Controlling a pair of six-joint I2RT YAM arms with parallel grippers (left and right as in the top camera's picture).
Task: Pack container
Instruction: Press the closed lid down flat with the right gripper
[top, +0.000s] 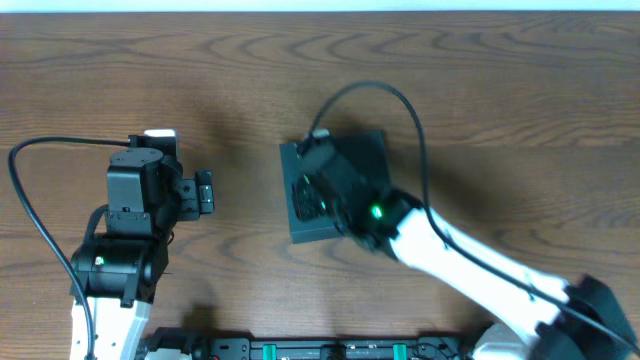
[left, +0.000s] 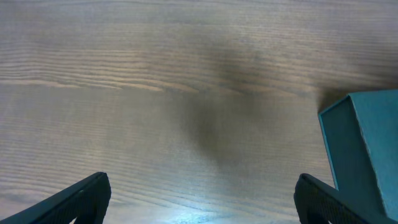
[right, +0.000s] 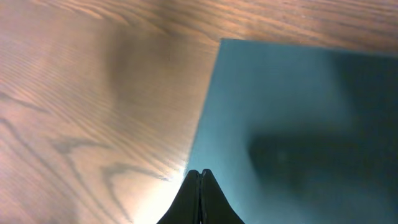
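Container (top: 362, 152): square, rigid, matte teal box, flat top, no long axis, skewed slightly to table (top: 500, 60) grain. It lies under the closed right gripper (right: 200, 182), and right of the wide-open, empty left gripper (left: 202, 193).

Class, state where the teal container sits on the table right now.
In the overhead view the container sits near the middle of the table, under the shut right gripper, with the open left gripper apart to its left.

Robot lab bench: wood-grain table (top: 500, 80), cabled left arm (top: 125, 230), cabled right arm (top: 470, 265).
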